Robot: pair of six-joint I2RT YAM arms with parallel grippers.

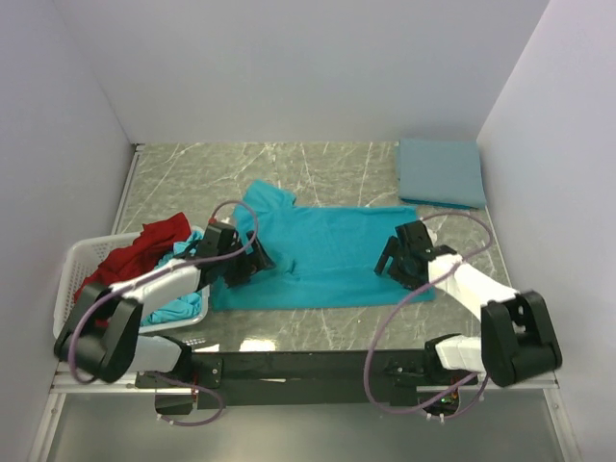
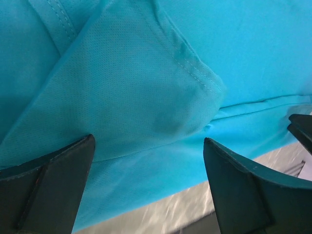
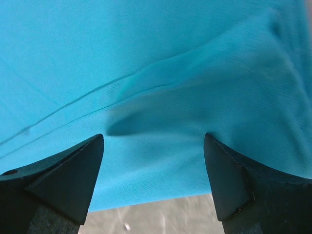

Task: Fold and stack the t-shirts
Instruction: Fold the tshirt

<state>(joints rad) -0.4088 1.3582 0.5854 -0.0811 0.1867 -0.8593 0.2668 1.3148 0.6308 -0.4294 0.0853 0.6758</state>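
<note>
A teal t-shirt (image 1: 332,255) lies spread flat in the middle of the table (image 1: 318,164). The left gripper (image 1: 258,262) hangs over its left edge and the right gripper (image 1: 387,262) over its right, both splayed wide and gripping nothing.

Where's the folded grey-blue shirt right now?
In the top view, the grey-blue shirt lies folded at the table's far right corner, just beyond the spread teal shirt.

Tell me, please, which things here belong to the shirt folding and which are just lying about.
For the job: spread teal shirt; folded grey-blue shirt, far right; red shirt; crumpled teal shirt.
Just lying about: white basket, holding the last two shirts; marble table.
</note>
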